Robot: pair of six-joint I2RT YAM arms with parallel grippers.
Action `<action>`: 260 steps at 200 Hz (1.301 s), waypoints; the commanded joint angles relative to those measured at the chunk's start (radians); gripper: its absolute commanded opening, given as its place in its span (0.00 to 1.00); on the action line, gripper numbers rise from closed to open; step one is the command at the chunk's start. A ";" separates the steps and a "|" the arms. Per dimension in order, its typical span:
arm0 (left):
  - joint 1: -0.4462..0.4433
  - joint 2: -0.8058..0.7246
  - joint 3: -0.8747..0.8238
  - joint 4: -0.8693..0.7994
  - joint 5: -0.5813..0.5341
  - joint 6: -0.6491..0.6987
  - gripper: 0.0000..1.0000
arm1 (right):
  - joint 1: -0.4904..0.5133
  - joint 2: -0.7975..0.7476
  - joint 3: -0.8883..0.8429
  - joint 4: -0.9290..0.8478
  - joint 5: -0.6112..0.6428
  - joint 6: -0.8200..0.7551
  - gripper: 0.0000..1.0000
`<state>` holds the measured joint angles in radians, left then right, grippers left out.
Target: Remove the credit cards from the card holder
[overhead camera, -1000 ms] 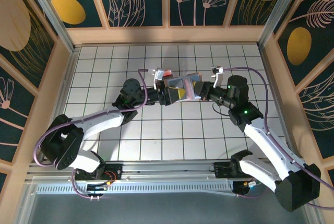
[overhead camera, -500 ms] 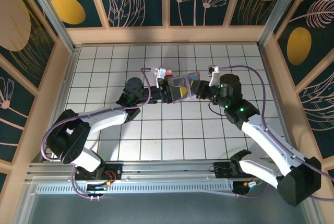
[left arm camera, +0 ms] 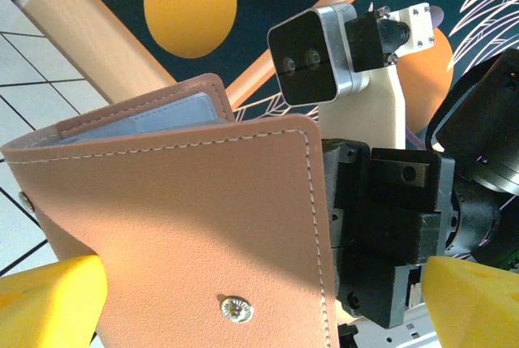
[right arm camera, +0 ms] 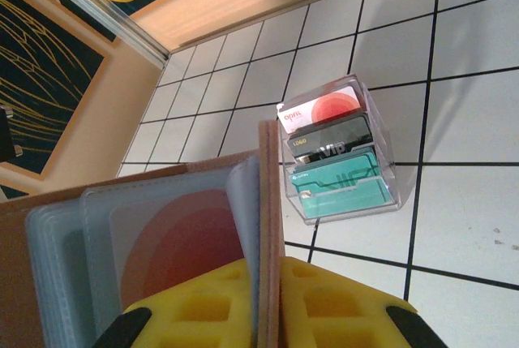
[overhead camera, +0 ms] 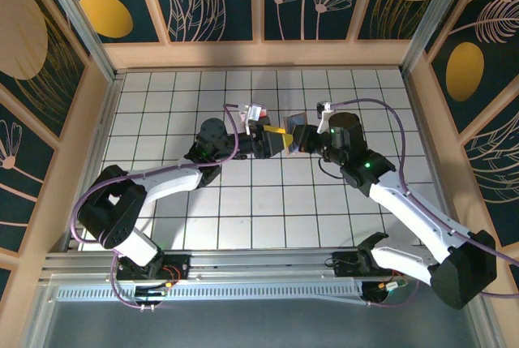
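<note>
Card holder: pinkish-tan leather-like bifold with pale stitching and a metal snap stud, located upper centre of the top view. Condition: partly open, grey-blue sleeves fanned out inside. Pose: one leaf, seen edge-on in the right wrist view, is clamped between the yellow pads of the right pincer. Credit card with a reddish disc sits in a clear sleeve, lower left of that view.

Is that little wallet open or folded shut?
Open. The right gripper pinches one cover of the card holder, and its grey-blue sleeves fan apart beside it.
</note>
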<state>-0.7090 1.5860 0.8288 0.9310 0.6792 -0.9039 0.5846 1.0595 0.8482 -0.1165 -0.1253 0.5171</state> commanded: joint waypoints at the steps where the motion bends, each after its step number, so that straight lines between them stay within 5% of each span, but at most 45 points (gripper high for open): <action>1: -0.007 0.011 0.033 0.006 0.004 0.013 0.99 | 0.024 -0.003 0.049 0.014 -0.009 -0.024 0.07; 83: -0.007 0.004 0.043 -0.092 -0.060 0.047 0.89 | 0.040 -0.011 0.064 -0.003 0.007 -0.033 0.07; 111: -0.007 -0.010 0.033 -0.147 -0.108 0.066 0.73 | 0.038 -0.025 0.063 -0.015 0.032 -0.033 0.07; 155: -0.007 -0.056 -0.005 -0.220 -0.188 0.097 0.29 | 0.036 -0.047 0.039 -0.033 0.056 -0.027 0.09; 176: -0.007 -0.065 -0.011 -0.262 -0.216 0.109 0.15 | 0.031 -0.051 0.031 -0.050 0.071 -0.022 0.19; 216: -0.008 -0.082 -0.069 -0.295 -0.275 0.089 0.07 | 0.005 -0.067 0.058 -0.189 0.233 -0.025 0.47; 260: -0.068 -0.061 -0.132 -0.328 -0.373 0.021 0.05 | -0.073 -0.095 0.032 -0.263 0.226 -0.019 0.51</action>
<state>-0.7334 1.5265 0.7185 0.6090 0.3698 -0.8349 0.5457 0.9958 0.8745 -0.3233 0.0772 0.4988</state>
